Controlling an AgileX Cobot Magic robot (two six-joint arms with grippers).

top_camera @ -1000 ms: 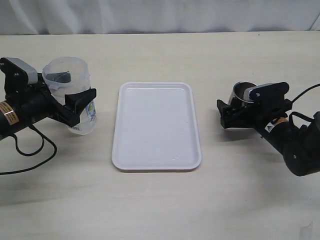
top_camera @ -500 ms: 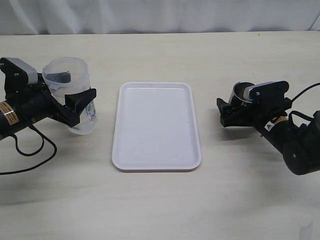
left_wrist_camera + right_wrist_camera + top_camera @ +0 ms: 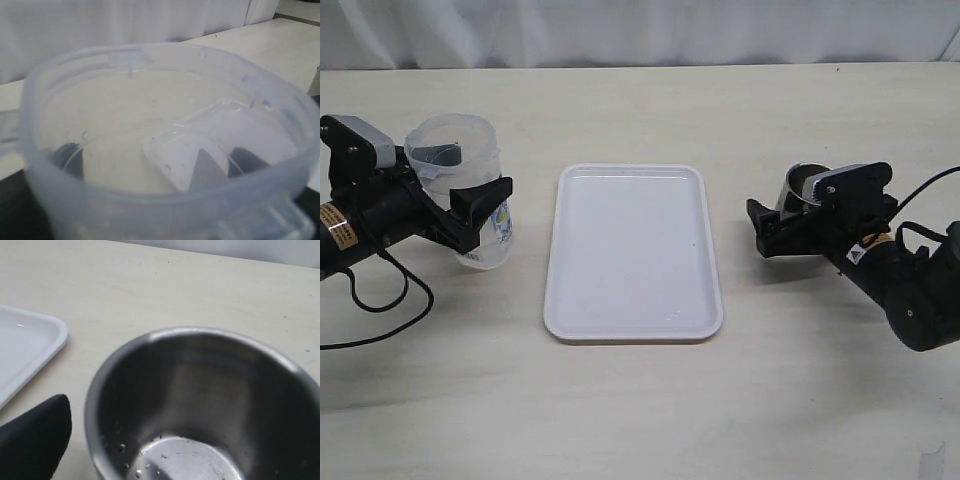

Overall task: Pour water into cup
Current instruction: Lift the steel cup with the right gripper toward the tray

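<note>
- Left gripper (image 3: 468, 185): clamped on the plastic container (image 3: 455, 150), just left of the white tray (image 3: 632, 250).
- Right gripper (image 3: 780, 212): jaws spread wide around the cup (image 3: 804, 183), right of the tray.
- Right wrist view only: fingertip (image 3: 32, 440) apart from the cup wall; water droplets (image 3: 165, 456) on the cup floor.
- Left wrist view only: container interior, contents unclear.

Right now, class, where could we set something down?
The white tray is bare; so is the table beyond its near and far edges. Crowded: left gripper around the plastic container, right gripper around the steel cup.
</note>
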